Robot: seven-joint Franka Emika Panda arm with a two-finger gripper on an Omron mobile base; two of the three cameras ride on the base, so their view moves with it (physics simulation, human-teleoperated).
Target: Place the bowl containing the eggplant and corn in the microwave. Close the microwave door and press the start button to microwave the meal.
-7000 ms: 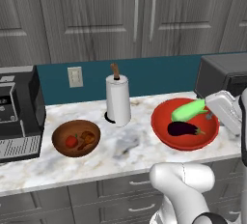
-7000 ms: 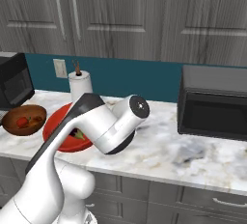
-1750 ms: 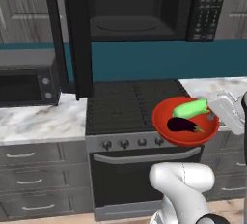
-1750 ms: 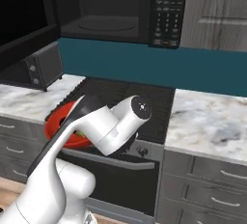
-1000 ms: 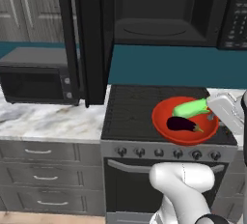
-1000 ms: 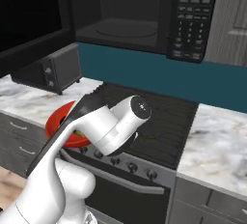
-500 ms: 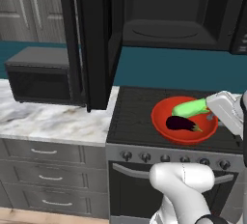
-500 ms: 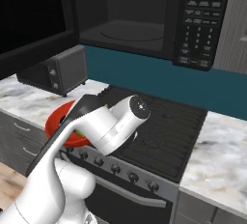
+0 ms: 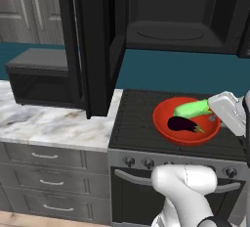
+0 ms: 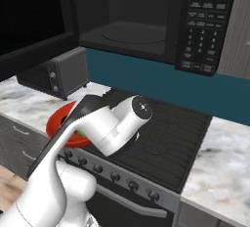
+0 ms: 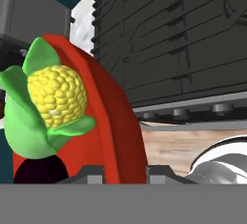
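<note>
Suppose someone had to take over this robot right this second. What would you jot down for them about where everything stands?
End effector: shut on the rim of the red bowl, holding it over the stovetop.
In the bowl: the eggplant and the corn, lying side by side.
Microwave: above the stove, cavity empty; its door stands open to the left.
Done: bowl picked up and brought in front of the microwave.
Left: raise the bowl onto the turntable, let go, swing the door shut, press start on the keypad.
</note>
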